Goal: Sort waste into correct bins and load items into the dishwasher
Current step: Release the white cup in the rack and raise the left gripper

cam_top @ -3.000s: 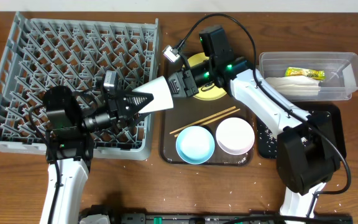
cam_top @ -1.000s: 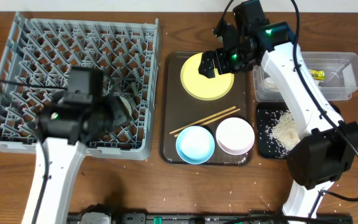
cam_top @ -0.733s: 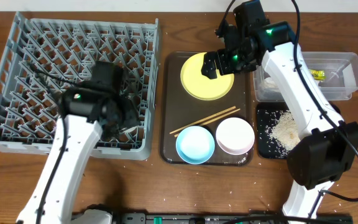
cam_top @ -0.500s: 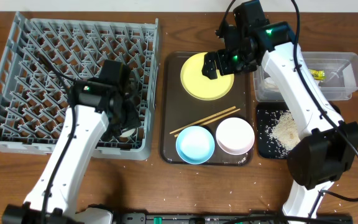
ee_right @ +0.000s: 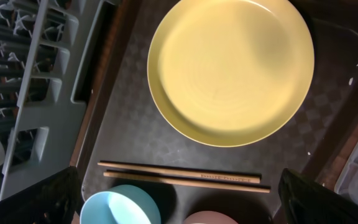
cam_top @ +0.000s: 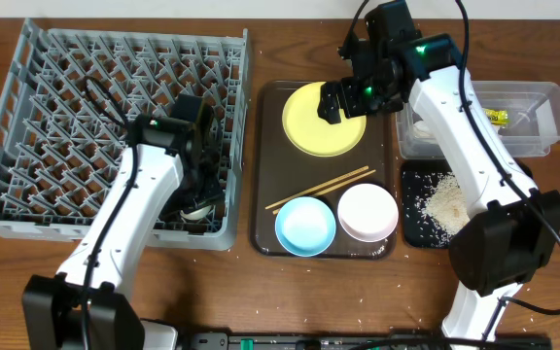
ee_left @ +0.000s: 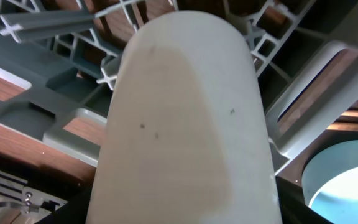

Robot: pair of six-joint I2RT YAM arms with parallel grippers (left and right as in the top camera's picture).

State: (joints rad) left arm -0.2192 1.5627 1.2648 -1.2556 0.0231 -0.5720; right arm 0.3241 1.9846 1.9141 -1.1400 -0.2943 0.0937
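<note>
My left gripper [cam_top: 198,192] is shut on the small white cup [ee_left: 185,124], which fills the left wrist view. It holds the cup [cam_top: 200,207] low inside the front right corner of the grey dishwasher rack [cam_top: 37,146]. My right gripper [cam_top: 343,97] hangs open and empty above the yellow plate [ee_right: 229,68]. The plate lies on the brown serving tray [cam_top: 261,219] with the chopsticks [ee_right: 185,174], the light-blue bowl [cam_top: 305,226] and the white bowl [cam_top: 367,212]. The clear tub [cam_top: 542,95] holds the wrapper [cam_top: 490,116] and the napkin [cam_top: 422,127]. Crumbs [cam_top: 445,202] lie in the black tray [cam_top: 411,228].
The rack's lattice wall [ee_left: 303,118] stands close behind the cup. Stray crumbs [cam_top: 212,258] are scattered on the wooden table in front of the rack and the serving tray. The right arm reaches across above the tub and the black tray.
The left arm has moved slightly left and carried the cup down into the front right corner. The right gripper has moved over the plate.
</note>
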